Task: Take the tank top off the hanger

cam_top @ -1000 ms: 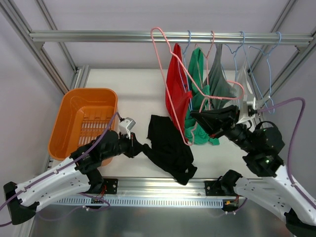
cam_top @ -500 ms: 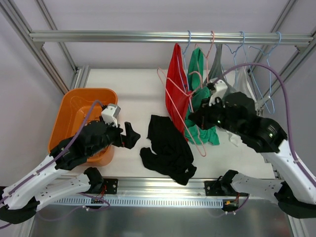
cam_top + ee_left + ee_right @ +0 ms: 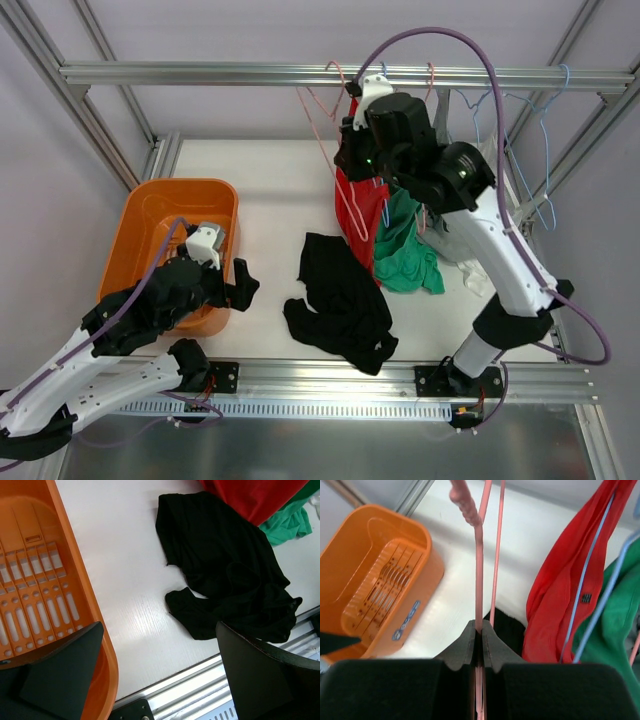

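Note:
The black tank top (image 3: 340, 300) lies crumpled on the white table, off any hanger; the left wrist view shows it (image 3: 225, 575) ahead and to the right. The bare pink hanger (image 3: 318, 140) is raised close to the rail (image 3: 200, 73), with my right gripper (image 3: 352, 145) shut on its wire. The right wrist view has that wire (image 3: 479, 580) pinched between the pads of the gripper (image 3: 479, 628). My left gripper (image 3: 240, 285) stands open and holds nothing, at the orange basket's near right corner, left of the tank top. Its fingers (image 3: 65, 665) stand wide apart.
The orange basket (image 3: 150, 230) sits at the left of the table. A red top (image 3: 360, 200) and a green one (image 3: 405, 250) hang on hangers from the rail, with blue wire hangers (image 3: 540, 130) further right. An aluminium rail (image 3: 200, 680) borders the near table edge.
My left gripper opened, let go of the black tank top and drew back toward the basket. My right arm swung the pink hanger left to the rail.

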Motion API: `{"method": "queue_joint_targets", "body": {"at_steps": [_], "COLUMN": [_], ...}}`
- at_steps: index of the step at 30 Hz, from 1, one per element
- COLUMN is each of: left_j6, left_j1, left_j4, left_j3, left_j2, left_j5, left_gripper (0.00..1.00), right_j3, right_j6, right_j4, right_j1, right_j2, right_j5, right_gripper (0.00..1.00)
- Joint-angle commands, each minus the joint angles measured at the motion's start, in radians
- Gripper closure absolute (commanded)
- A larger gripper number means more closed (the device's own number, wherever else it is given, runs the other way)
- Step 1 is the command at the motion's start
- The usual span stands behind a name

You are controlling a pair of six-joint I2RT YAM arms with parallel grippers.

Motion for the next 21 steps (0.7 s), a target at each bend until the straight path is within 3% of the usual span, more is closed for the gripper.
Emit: {"method": "queue_joint_targets", "body": {"at_steps": [1, 21], "left_j6": [-0.003, 0.001], "left_j1": [-0.006, -0.006], "left_j4": [-0.006, -0.005], "left_j3": [-0.005, -0.008], "left_j2": [0.007, 0.01], "left_j5": [-0.029, 0.001], "left_gripper": [0.01, 0.01], "right_j3": [0.138, 0.148], "right_j6": [-0.043, -0.009], "right_j4": [0.021, 0.179], "right_j1": [0.003, -0.077], "right_j2": [0.095, 0.249], "right_j5": [0.082, 0.024], "right_gripper": [1.0, 1.0]}}
